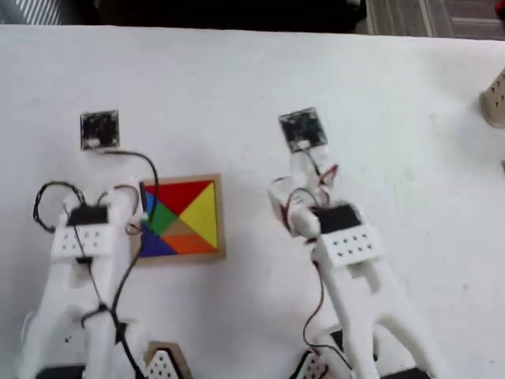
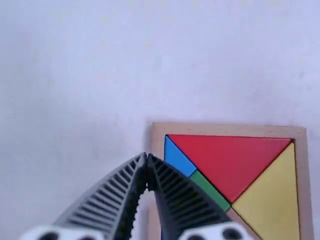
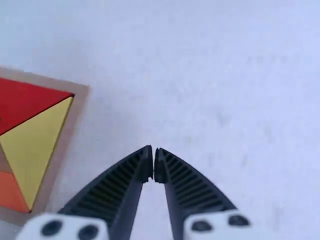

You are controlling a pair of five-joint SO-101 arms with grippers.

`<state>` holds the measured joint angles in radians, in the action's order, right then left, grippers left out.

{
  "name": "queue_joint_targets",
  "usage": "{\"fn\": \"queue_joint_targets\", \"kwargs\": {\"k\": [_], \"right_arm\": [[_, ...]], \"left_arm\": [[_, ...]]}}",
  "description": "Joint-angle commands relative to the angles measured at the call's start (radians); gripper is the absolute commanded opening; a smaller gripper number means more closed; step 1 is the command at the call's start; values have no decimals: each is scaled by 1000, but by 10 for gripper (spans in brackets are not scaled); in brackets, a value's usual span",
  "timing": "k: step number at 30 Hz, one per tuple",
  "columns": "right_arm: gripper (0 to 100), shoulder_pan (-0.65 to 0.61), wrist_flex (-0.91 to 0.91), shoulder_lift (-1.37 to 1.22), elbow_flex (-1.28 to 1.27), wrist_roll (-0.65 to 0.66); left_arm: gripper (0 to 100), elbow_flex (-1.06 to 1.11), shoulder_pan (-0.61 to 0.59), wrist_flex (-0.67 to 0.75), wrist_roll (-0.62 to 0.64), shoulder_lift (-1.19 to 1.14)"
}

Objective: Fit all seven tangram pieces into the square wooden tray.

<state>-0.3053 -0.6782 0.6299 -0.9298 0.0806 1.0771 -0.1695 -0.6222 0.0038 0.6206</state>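
Observation:
The square wooden tray (image 1: 220, 213) lies on the white table between the two arms, packed with coloured tangram pieces: red (image 1: 177, 193), yellow (image 1: 203, 215), green (image 1: 162, 219), blue (image 1: 155, 245) and orange (image 1: 192, 244). In the left wrist view the tray (image 2: 300, 150) holds red (image 2: 227, 157), yellow (image 2: 272, 200), blue (image 2: 176, 157) and green (image 2: 212, 189) pieces. My left gripper (image 2: 147, 161) is shut and empty, its tips over the table by the tray's corner. My right gripper (image 3: 153, 162) is shut and empty over bare table beside the tray (image 3: 65, 135).
Both white arms rise from the near table edge, with black and red cables looping around them (image 1: 134, 170). A tan object (image 1: 494, 99) stands at the far right edge. A dark strip runs beyond the table's far edge.

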Motion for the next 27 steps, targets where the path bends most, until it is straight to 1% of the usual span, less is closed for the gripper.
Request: {"fn": "queue_joint_targets", "kwargs": {"k": [1,3,6,9,13,15,16,18,22,24,27], "right_arm": [[17,107,76,159,-83,-11],[17,168,107,236,-163,-8],[17,248,111,358,-285,-3],[20,289,110,495,-434,14],[18,249,108,702,-674,199],[20,243,88,811,-767,230],[18,243,42,854,-767,230],[20,239,-116,951,-761,230],[19,196,-395,1118,-764,230],[19,211,-490,1179,-761,230],[20,237,-572,1162,-761,229]], "left_arm": [[26,98,70,54,-87,197],[27,147,91,49,-103,272],[27,212,91,49,-104,369],[27,281,90,49,-104,450],[27,382,88,49,-106,570],[27,431,88,48,-106,633],[27,453,88,46,-106,665],[27,493,87,17,-107,731],[27,532,61,-115,-207,881],[27,569,58,-181,-238,966],[24,624,56,-278,-247,1101]]}}
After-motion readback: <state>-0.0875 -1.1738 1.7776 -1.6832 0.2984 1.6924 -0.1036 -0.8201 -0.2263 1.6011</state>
